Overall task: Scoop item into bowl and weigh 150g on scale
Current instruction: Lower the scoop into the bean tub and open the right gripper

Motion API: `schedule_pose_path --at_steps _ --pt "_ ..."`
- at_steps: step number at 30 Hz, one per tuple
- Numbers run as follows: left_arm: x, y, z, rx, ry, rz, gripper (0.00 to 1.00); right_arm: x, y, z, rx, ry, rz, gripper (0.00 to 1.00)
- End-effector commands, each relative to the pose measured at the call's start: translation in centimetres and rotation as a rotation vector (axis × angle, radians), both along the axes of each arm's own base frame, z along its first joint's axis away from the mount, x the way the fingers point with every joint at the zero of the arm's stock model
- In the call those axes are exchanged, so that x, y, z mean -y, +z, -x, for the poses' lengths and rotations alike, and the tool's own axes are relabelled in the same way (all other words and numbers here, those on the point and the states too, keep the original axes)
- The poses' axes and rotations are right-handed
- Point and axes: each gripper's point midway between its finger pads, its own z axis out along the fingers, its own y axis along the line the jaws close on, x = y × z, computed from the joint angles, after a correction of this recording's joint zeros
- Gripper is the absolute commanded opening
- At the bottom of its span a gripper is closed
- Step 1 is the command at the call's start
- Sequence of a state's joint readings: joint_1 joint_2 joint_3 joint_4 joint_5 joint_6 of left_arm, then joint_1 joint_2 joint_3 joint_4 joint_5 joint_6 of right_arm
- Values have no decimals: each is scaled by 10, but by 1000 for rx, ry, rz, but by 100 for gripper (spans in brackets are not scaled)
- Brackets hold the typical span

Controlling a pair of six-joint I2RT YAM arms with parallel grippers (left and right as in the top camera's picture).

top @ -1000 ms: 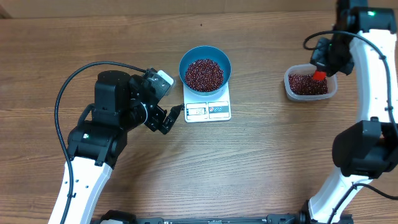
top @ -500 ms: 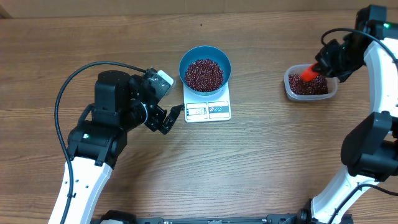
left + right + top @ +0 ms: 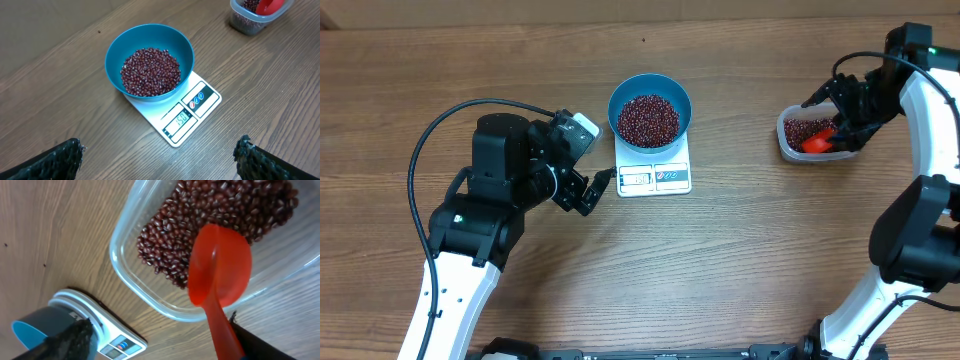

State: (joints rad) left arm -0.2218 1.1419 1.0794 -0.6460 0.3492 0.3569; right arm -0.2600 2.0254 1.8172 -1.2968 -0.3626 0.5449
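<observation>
Right claw point(image 3: 832, 115) at three o'clock has just sprung open, leaving the red plastic scoop point(image 3: 817, 143) in the clear tub point(image 3: 785, 140) (left claw point(image 3: 160, 152) gapes empty); scooping looks done.

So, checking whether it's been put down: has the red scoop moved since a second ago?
Yes. In the overhead view the red scoop has shifted from the far side of the clear tub toward its near edge.
</observation>
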Motion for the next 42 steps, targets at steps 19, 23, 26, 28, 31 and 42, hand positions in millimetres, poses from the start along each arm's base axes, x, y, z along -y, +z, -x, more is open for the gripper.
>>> schedule_pose_path --at_steps 19,23,26,28,31,42 --pt "0 0 0 -10 3 17 100 5 -20 40 -119 137 30 100" --pt "0 0 0 -10 3 17 100 5 -22 41 -109 175 35 100" --pt "0 0 0 -10 3 17 100 5 -20 44 -110 199 33 100" --pt "0 -1 0 -11 3 17 100 7 -13 51 -139 191 22 100" --pt "0 0 0 -10 3 17 99 19 -1 60 -163 170 37 100" --pt "0 0 0 -10 3 17 100 40 53 63 -52 158 94 100"
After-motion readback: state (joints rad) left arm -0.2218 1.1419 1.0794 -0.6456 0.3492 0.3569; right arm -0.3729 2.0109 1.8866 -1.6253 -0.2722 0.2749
